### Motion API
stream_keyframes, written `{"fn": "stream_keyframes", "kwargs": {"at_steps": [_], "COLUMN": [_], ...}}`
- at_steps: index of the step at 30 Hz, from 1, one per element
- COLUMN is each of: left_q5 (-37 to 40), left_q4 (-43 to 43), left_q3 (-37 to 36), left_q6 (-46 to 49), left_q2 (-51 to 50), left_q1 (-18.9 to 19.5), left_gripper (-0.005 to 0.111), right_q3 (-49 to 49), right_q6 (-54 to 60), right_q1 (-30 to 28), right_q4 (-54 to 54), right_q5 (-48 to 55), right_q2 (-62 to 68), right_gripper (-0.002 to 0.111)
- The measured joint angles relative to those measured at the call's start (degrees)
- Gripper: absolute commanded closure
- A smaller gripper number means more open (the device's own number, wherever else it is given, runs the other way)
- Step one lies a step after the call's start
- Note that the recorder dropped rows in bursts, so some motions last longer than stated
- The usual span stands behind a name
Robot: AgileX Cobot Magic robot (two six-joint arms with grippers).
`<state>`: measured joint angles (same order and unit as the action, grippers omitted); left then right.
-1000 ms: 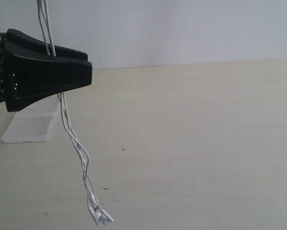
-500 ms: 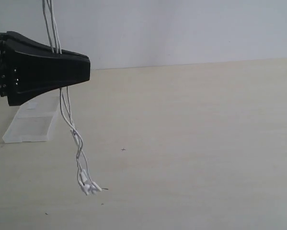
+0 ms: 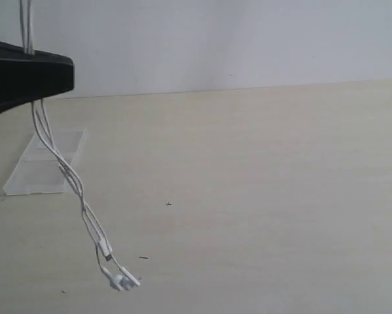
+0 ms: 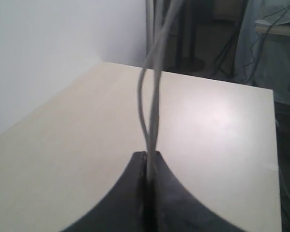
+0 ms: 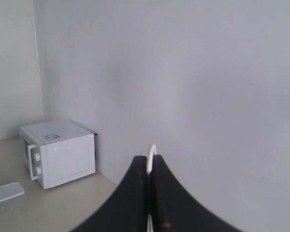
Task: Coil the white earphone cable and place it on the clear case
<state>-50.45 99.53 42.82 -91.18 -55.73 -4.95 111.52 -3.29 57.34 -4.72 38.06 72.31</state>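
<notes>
The left gripper [image 3: 69, 72], a black wedge at the upper left of the exterior view, is clamped shut on the white earphone cable [image 3: 104, 248]. The cable's long axis runs from the top left edge steeply down, slanting rightward in front of the clear case [image 3: 32, 176] lying on the table [image 3: 261, 196]. Its earbuds [image 3: 122, 282] are lowest, at bottom left. The right gripper [image 5: 148, 157] is closed, pinching a white loop of cable.

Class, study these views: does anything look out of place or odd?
The white earphone cable hangs uncoiled and twisted from the shut left gripper, its earbuds dangling away from the clear case rather than lying on it. Nothing looks damaged or spilled.
</notes>
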Motion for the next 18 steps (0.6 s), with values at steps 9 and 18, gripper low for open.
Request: {"fn": "stream_keyframes", "kwargs": {"at_steps": [9, 18], "left_q5": [-2.18, -2.16], "left_q4": [0.7, 0.7], "left_q3": [0.0, 0.0], "left_q6": [-2.85, -3.22], "left_q2": [4.49, 4.54], "left_q1": [7.3, 7.69], "left_gripper": [0.107, 0.107], "right_q3": [0.0, 0.0], "right_q6": [-4.16, -5.96], "right_q1": [0.0, 0.0], "right_q4": [-6.93, -7.02], "right_q5": [4.11, 10.89], "right_q2": [-2.38, -3.24], "right_gripper": [0.108, 0.108]}}
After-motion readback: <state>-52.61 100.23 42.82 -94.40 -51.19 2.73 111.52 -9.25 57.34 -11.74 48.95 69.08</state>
